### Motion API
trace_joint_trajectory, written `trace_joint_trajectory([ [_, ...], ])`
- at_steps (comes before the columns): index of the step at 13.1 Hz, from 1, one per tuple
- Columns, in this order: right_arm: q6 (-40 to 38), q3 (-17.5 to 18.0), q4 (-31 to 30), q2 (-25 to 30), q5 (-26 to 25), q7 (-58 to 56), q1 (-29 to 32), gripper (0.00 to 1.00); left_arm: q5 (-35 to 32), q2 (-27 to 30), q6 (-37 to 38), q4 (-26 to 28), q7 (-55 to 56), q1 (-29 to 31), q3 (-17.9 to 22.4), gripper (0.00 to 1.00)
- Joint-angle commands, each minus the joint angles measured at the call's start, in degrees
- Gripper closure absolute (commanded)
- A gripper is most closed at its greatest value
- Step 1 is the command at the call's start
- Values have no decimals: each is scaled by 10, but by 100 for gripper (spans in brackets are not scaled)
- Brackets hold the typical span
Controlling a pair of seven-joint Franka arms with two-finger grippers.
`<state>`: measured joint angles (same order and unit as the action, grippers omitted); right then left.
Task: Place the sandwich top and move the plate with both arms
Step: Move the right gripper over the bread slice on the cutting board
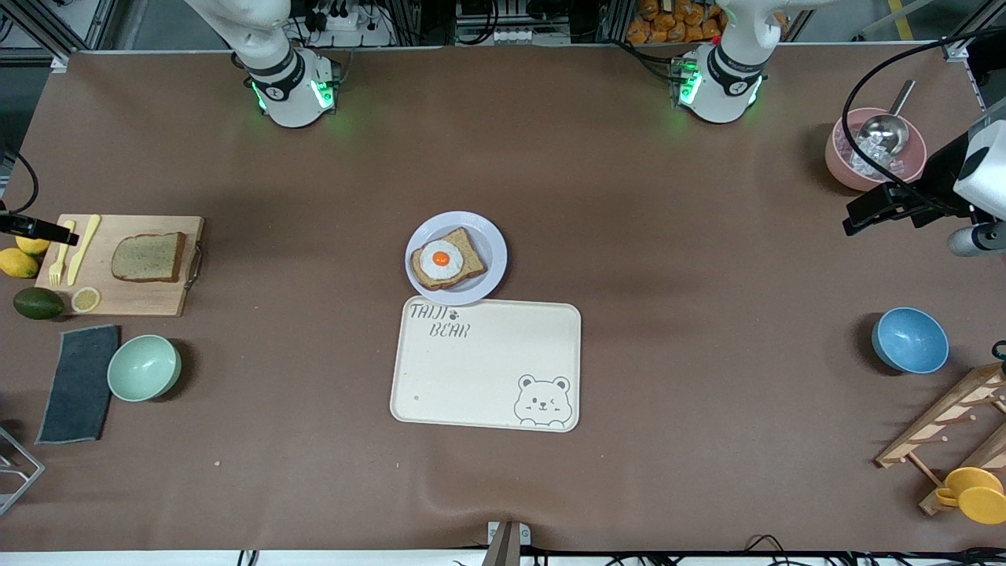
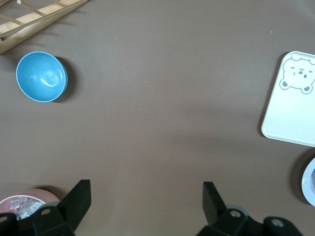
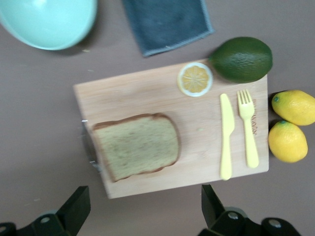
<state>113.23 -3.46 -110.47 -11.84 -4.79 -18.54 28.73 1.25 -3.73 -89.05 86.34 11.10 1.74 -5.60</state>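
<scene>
Sandwich top (image 3: 136, 146) lies under the spread right tool (image 3: 142, 211).

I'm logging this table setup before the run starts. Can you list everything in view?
sandwich top: one, tan, on the wooden board
plate: one, lavender-white, mid-table, holding egg-topped bread
tray: one, cream, nearer the camera than the plate
knife, fork, lemon slice: yellow, on the board
avocado, lemons: beside the board
cloth: one, dark grey
bowls: mint, blue, pink with scoop
left tool: open, over bare table
right tool: open, over the board
</scene>
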Motion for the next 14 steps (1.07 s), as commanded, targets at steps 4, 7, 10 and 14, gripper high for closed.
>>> trace_joint_trajectory([
  [4,135,12,-101,-14,-8,-96,49,0,-6,-3,10,-10,19,0,-4,0],
  [7,203,12,-151,-16,-8,-134,66,0,-7,-2,10,-9,26,0,-4,0],
  [10,250,12,-161,-33,-8,-138,66,0,-9,-3,10,-9,19,0,-4,0],
  [14,313,13,-157,-71,-8,-190,77,0,-11,-4,10,-9,21,-2,-4,0],
])
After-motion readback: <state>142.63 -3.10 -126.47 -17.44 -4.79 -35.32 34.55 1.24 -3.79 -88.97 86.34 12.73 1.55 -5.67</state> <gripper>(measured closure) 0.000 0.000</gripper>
